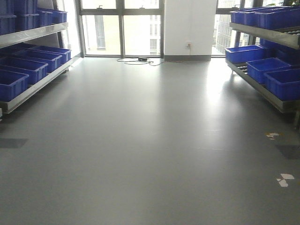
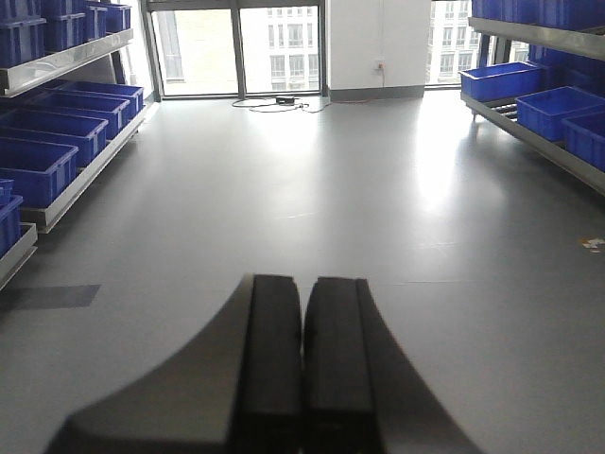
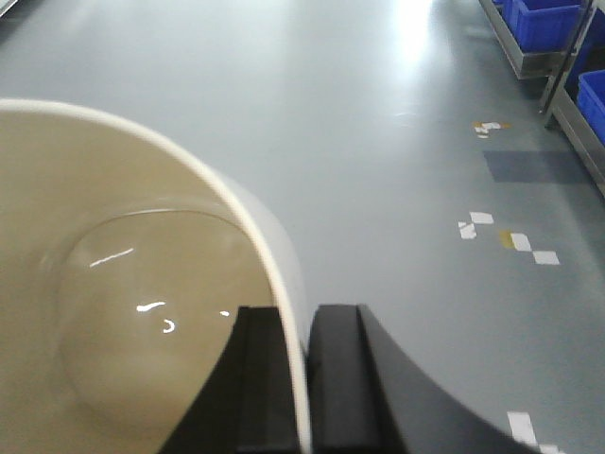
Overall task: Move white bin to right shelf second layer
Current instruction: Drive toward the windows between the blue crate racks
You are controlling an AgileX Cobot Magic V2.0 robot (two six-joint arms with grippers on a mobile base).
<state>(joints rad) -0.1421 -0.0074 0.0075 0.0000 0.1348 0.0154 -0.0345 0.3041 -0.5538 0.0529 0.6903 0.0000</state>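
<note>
In the right wrist view the white bin [image 3: 113, 284] fills the lower left, glossy cream inside, held above the grey floor. My right gripper [image 3: 301, 310] is shut on its rim, one finger inside the wall and one outside. My left gripper [image 2: 302, 281] is shut with nothing between its pads, pointing down the aisle. The right shelf [image 1: 265, 35] stands along the right wall; two of its levels show, both carrying blue crates [image 1: 276, 18]. Roller tracks [image 1: 240, 67] show on the lower level. Which level is the second layer I cannot tell. Neither gripper appears in the front view.
A left shelf [image 1: 35, 33] holds more blue crates [image 1: 23, 68] on two levels. Grey floor runs between the shelves to the windows. A cable and box [image 1: 140, 60] lie by the far wall. Tape marks [image 1: 284, 179] dot the floor at right.
</note>
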